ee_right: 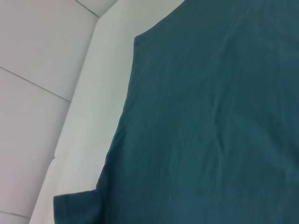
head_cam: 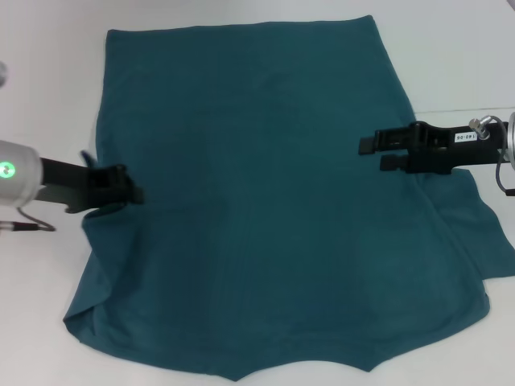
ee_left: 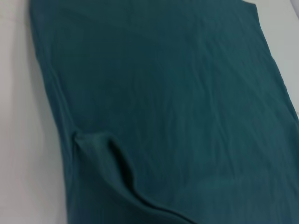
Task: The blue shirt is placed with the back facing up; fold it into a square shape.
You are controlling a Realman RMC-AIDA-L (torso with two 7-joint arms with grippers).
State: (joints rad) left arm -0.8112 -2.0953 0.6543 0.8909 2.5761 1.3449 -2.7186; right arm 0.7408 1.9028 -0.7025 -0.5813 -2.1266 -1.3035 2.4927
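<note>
The blue shirt (head_cam: 257, 209) lies spread flat on the white table, plain side up, with its hem at the far side and its collar at the near edge. My left gripper (head_cam: 129, 185) hovers at the shirt's left edge near the middle of its length, fingers shut. My right gripper (head_cam: 376, 153) hangs over the shirt's right side at about the same depth, open and empty. In the left wrist view the shirt (ee_left: 168, 107) shows a raised crease by its edge. In the right wrist view the shirt (ee_right: 210, 121) shows its side edge and a sleeve.
The white table (head_cam: 48, 96) shows on both sides of the shirt and beyond the hem. A sleeve (head_cam: 491, 249) sticks out at the near right. A seam in the table (head_cam: 467, 108) runs behind the right arm.
</note>
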